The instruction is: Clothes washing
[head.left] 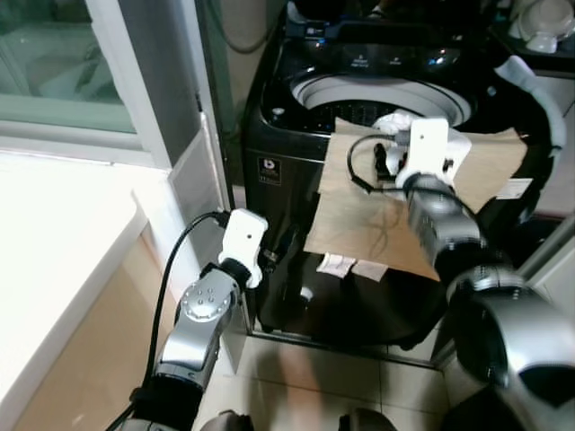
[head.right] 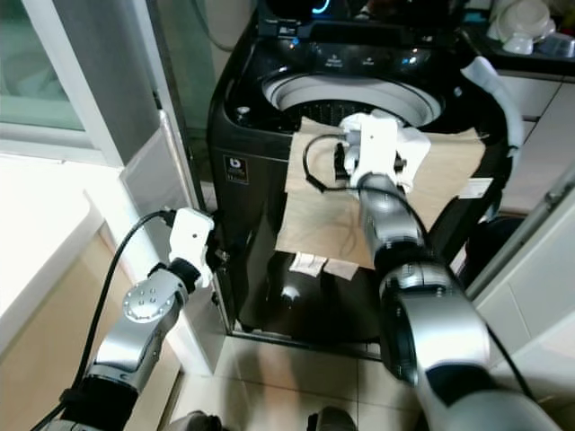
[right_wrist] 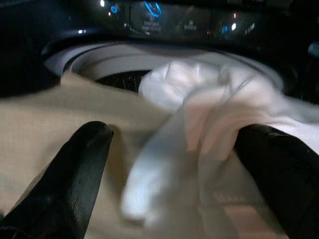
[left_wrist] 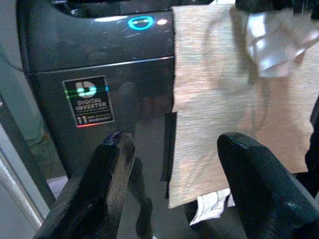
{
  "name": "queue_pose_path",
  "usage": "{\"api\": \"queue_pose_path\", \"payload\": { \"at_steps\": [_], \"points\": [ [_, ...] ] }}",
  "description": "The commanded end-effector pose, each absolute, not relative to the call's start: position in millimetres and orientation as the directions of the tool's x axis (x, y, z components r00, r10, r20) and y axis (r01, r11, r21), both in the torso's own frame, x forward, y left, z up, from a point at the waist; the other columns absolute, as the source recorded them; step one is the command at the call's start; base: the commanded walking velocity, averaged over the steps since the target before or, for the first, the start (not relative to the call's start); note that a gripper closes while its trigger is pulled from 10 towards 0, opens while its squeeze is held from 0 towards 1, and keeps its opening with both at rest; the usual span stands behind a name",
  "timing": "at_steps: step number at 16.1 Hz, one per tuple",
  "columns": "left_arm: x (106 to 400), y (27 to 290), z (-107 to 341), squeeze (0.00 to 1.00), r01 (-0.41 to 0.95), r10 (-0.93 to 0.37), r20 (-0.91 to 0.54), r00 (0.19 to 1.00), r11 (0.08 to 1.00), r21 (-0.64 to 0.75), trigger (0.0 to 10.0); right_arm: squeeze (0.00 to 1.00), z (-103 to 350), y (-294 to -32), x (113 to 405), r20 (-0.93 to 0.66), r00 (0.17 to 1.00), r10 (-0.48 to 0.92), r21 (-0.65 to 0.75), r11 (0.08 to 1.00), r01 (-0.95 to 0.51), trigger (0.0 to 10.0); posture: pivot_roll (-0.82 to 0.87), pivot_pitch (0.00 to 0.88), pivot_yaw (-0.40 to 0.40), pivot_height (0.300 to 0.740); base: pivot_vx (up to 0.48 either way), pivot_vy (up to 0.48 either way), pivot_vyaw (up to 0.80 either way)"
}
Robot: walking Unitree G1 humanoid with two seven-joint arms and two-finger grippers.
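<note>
Right gripper (right_wrist: 169, 164) is hanging open over the white cloth (right_wrist: 199, 114) bunched at the washer's (head.left: 296, 189) front rim on my beige cloth (head.left: 377, 206); soft, limp, so I'll pinch its bunched middle.

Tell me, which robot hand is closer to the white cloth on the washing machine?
The right one. The right gripper sits right at the white cloth, fingers either side of it, over the tan cloth. The left gripper is lower, in front of the washing machine.

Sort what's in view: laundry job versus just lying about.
Job: washer, tan cloth draped over its rim, white garment between the right gripper fingers, left gripper open by the washer front.

Lying about: window, white dishes.
</note>
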State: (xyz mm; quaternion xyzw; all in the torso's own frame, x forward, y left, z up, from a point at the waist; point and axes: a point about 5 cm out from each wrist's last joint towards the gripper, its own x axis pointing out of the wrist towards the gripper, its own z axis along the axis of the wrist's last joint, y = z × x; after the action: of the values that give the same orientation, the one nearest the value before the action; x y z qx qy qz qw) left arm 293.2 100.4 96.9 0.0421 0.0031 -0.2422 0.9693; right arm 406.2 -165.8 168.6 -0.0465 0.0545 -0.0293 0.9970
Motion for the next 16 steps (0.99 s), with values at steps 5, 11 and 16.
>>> {"api": "queue_pose_path", "payload": {
  "at_steps": [5, 11, 16],
  "points": [
    [295, 104, 101, 0.0, 0.437, -0.437, -0.012, 0.899, 0.896, 0.078, 10.0, 0.0, 262, -157, 425, 0.179, 0.984, -0.029, -0.244, 0.967, 0.072, 10.0, -0.07, 0.0, -0.008, 0.714, 0.0, 0.0, 0.0],
    [293, 101, 99, 0.0, 0.432, -0.432, -0.014, 0.902, 0.899, 0.072, 10.0, 0.0, 297, -164, 422, 0.352, 0.935, -0.047, -0.194, 0.973, 0.122, 10.0, -0.09, 0.0, -0.015, 0.714, 0.0, 0.0, 0.0],
    [291, 98, 96, 0.0, 0.468, -0.466, -0.033, 0.884, 0.881, 0.073, 10.0, 0.0, 212, -178, 384, 0.362, 0.917, -0.166, -0.098, 0.972, 0.214, 10.0, -0.16, 0.0, 0.024, 0.714, 0.0, 0.0, 0.0]
  ]
}}
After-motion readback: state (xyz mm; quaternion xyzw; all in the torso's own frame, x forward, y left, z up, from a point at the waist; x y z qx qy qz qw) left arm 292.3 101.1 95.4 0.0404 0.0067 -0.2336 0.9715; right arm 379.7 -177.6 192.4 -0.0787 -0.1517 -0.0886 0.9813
